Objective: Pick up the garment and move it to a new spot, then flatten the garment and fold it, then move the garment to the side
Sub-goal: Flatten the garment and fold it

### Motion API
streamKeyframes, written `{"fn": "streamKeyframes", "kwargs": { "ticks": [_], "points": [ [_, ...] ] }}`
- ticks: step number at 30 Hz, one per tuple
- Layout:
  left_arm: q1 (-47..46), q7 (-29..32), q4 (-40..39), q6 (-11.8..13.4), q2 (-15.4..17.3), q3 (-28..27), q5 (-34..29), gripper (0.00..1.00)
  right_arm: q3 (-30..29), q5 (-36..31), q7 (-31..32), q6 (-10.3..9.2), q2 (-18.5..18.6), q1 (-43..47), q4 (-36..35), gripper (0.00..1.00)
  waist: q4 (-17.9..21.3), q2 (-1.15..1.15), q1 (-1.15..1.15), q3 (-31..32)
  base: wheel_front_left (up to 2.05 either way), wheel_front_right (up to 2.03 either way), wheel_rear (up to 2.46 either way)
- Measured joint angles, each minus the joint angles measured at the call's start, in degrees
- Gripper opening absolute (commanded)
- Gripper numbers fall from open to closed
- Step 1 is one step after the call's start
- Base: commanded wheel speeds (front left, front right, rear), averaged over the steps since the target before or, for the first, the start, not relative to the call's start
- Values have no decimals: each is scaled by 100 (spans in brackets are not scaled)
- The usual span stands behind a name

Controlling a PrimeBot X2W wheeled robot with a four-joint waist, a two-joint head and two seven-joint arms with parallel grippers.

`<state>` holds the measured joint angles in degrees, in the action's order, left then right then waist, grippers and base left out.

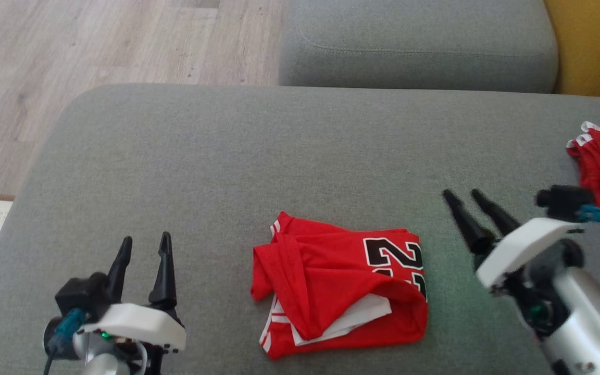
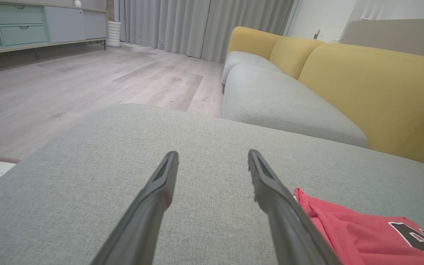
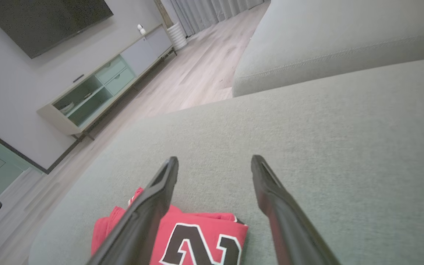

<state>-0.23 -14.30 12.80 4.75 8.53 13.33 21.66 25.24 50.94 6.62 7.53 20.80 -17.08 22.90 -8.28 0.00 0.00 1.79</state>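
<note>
Grey cushion (image 1: 227, 156) is carrying the folded red garment (image 1: 339, 284) near its front edge, looking light and floppy, probably best pinched through every layer, with left gripper (image 1: 146, 238) and right gripper (image 1: 462, 193) hovering spread, empty.

Pale wood floor (image 2: 87, 81); grey sofa seats (image 2: 278, 106), yellow backrests (image 2: 374, 92); grey curtains (image 2: 197, 25); low cabinet (image 3: 98, 92) under wall screen (image 3: 46, 22)
</note>
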Motion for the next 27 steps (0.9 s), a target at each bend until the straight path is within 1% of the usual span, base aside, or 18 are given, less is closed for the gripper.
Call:
{"fn": "streamKeyframes", "kwargs": {
  "ticks": [1,2,3,4,10,13,17,19,23,24,25,27],
  "points": [
    [-3,0,4,-22,-4,-7,-1,100,2,-62,88,0,-78,3,1,89,-4,0,0,-4,0,0,0],
    [-4,0,10,-29,-7,-10,-16,100,11,-133,207,0,-151,4,2,56,-10,0,0,-7,0,0,0],
    [-4,0,24,-30,-10,-14,-40,100,21,-201,349,0,-222,4,11,17,-23,0,0,-8,0,0,0],
    [-6,0,32,-32,-14,-12,-41,100,31,-243,494,0,-281,8,43,0,-43,0,0,-9,0,0,0],
    [-7,0,63,-66,-41,-21,-43,100,-11,-463,1278,0,-708,237,465,0,-250,0,0,-10,0,0,0],
    [-6,0,91,-67,-41,-43,-51,100,94,-461,1711,0,-934,493,456,0,-369,0,0,-10,0,0,0],
    [-6,0,125,-71,-42,-62,-51,100,382,-328,2115,0,-1181,833,190,0,-489,0,0,-36,0,0,0],
    [-6,0,135,-71,-45,-65,-51,100,494,-253,2232,0,-1315,971,81,0,-512,0,0,-57,0,0,0],
    [-7,0,143,-71,-52,-73,-51,100,727,-257,2263,0,-1423,1086,-5,0,-495,0,0,-92,0,0,0],
    [-8,0,146,-74,-67,-79,-52,100,859,-250,2121,0,-1457,1083,-131,0,-457,0,0,-103,0,0,0],
    [-8,0,146,-74,-67,-79,-52,100,859,-250,2121,0,-1457,1083,-131,0,-457,0,0,-103,0,0,0],
    [-11,0,145,-76,-85,-90,-78,100,975,-162,1885,0,-1466,1061,-356,0,-401,0,0,-109,0,0,0]
  ]
}}
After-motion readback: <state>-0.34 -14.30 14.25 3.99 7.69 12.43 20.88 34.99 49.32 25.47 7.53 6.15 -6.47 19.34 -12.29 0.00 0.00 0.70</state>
